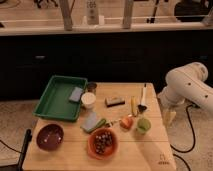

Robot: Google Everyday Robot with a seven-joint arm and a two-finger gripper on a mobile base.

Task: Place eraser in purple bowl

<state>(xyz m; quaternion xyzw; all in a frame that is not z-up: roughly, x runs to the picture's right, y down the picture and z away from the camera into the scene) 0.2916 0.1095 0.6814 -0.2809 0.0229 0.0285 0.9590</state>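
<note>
Arm point(187, 86) comes in from the right edge of the camera view, white and thick. It bends down toward the right side of the wooden table point(145, 152), and its far end is cut off by the frame. You will find the gripper point(169, 116) hanging high, just off the table's right edge, pointing downward and well apart from everything on the tabletop. It is spread open, and it shows nothing in its grasp.

Several small things are hard to make out. A slim yellowish item point(133, 106) and a dark-handled utensil point(143, 99) lie right of centre. An orange-red object point(126, 122) sits beside a small green cup point(144, 125).

Your eraser point(115, 101) is a small flat block, dark on top over a paler base. It lies on the table near the middle, right of the white cup point(88, 100). The purple bowl point(49, 137), round and dark maroon, sits at the near left corner, well apart from the eraser. Between them lies a blue-grey sponge point(90, 121). Another sponge point(76, 94) rests in the green tray point(54, 102). The orange bowl point(91, 148), with dark pieces inside, stands right of the purple one.
</note>
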